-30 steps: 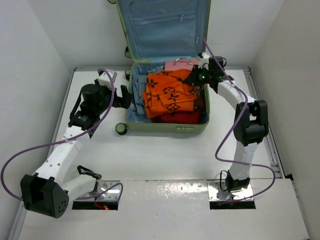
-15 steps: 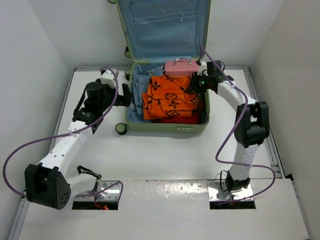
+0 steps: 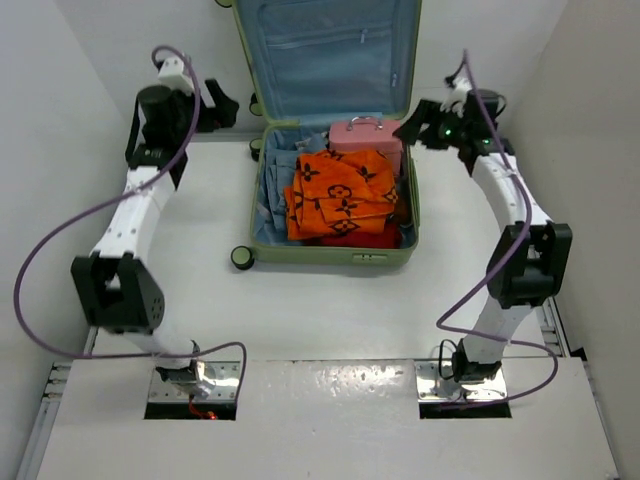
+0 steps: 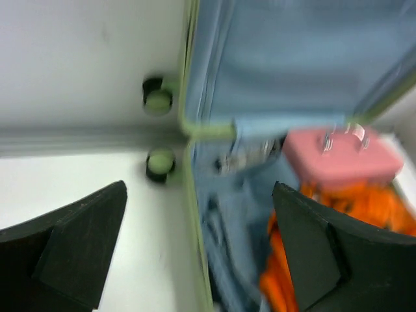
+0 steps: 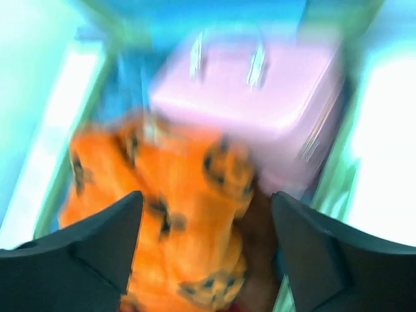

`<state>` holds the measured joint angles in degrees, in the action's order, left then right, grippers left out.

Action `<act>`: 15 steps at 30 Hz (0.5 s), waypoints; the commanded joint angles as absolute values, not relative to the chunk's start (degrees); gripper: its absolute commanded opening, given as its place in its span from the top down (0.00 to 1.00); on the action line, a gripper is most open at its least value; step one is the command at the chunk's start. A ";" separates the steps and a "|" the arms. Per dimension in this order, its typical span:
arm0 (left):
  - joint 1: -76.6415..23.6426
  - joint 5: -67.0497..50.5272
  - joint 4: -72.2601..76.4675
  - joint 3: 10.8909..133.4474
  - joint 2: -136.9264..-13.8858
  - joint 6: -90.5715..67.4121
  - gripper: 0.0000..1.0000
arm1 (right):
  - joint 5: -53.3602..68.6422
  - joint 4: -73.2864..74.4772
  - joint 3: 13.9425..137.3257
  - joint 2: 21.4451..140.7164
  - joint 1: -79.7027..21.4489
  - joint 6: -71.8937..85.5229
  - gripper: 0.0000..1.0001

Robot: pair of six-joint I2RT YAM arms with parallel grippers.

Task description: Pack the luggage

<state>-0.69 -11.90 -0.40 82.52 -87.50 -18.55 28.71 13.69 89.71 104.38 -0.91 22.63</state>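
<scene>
- Light green hard shell: the luggage [image 3: 340,257] is seen lying open at the middle of the table's [image 3: 300,320] far edge. Its base is flat and its blue-lined lid [image 3: 325,50] is propped upright against the back wall.
- The base is judged to be largely filled. An orange patterned garment [image 3: 340,195] is spread over the middle, and a red item [image 3: 362,236] is partly covered beneath it at the near right corner.
- A small pink case [image 3: 365,138] with a handle is set in the far right corner of the base, touching the orange garment. Pale blue-grey cloth [image 3: 272,200] is bunched along the left wall.
- Nothing loose can be seen on the table around the suitcase, so the loading is taken to be finished or nearly so.
- The left gripper [image 3: 222,105] is held above the far left corner of the table, beside the lid's left edge — jaws spread wide, nothing between them.
- The right gripper [image 3: 412,128] is held just off the suitcase's far right corner, beside the pink case; its jaws are parted and nothing is carried.
- What is judged to be left: the lid has yet to be brought down over the contents and fastened — with both arms placed at its two sides.
</scene>
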 commanded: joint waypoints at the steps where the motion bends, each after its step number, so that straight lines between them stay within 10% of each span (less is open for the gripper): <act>1: 2.62 -17.47 1.14 96.70 -96.91 -25.02 0.10 | 28.40 -5.30 93.86 103.61 2.54 28.30 0.24; 5: 6.32 -23.35 5.08 111.68 -112.82 -37.94 0.47 | 19.71 -12.72 98.34 109.05 4.66 33.12 0.53; 15: 5.54 -17.24 18.71 123.48 -131.38 -42.62 0.51 | 8.45 -17.66 125.74 132.97 5.45 34.99 0.62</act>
<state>6.02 -19.11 11.33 118.21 -130.26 -39.79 14.02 -13.15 118.61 129.47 5.85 34.57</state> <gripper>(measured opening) 0.490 0.384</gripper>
